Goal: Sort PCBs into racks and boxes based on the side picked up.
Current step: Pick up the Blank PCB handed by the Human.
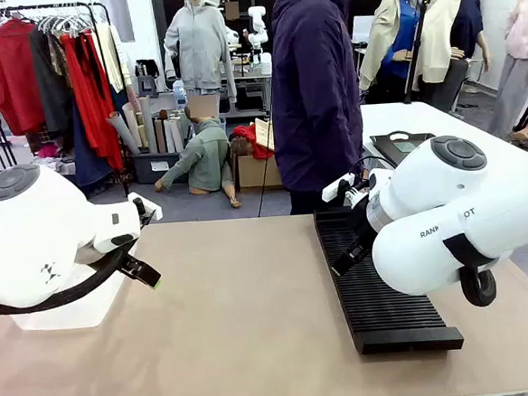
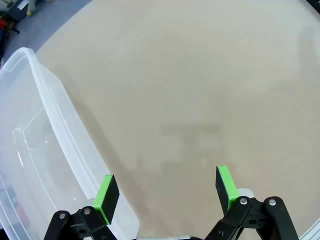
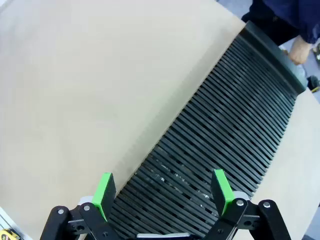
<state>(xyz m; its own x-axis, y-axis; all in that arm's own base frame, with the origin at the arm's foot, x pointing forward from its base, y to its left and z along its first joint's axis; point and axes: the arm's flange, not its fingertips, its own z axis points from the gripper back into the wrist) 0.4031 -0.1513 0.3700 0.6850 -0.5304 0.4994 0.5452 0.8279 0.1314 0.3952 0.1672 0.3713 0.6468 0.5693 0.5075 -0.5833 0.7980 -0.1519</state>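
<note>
We find the left fingers (image 2: 106, 198) spread wide and holding nothing. They are poised over bare worktop (image 2: 200, 100) just beside the clear box (image 2: 35, 150) (one finger overlaps its rim in the wrist view). The right fingers (image 3: 220, 189) are likewise wide apart and empty, hovering above the black rack (image 3: 225, 115). The rack lies lengthwise on the worktop's right side. A person (image 1: 316, 95) stands beyond its far end.

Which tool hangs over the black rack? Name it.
The right tool, jaws open, above the ribbed black rack and its slots; the left tool hangs open over bare table beside the clear tub.
</note>
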